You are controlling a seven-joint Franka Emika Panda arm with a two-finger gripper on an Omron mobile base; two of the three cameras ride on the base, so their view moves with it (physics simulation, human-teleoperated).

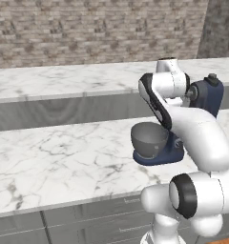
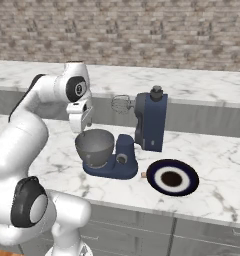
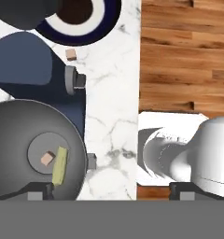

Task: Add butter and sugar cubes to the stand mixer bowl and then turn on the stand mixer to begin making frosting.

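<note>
Marble counter (image 2: pixel 212 195) carries the stand mixer (image 2: pixel 142 135) near its front edge, with the head tilted back so the stand mixer bowl (image 2: pixel 95 147) is free from above. I keep the gripper (image 2: pixel 80 122) over the bowl with its jaws wide apart, holding nothing. In the hand view the butter (image 3: pixel 60 165) and one sugar cube (image 3: pixel 47 158) lie on the bowl bottom. Another cube (image 3: pixel 71 54) lies on the counter beside the plate (image 2: pixel 189 187), so I judge it must go in too.
</note>
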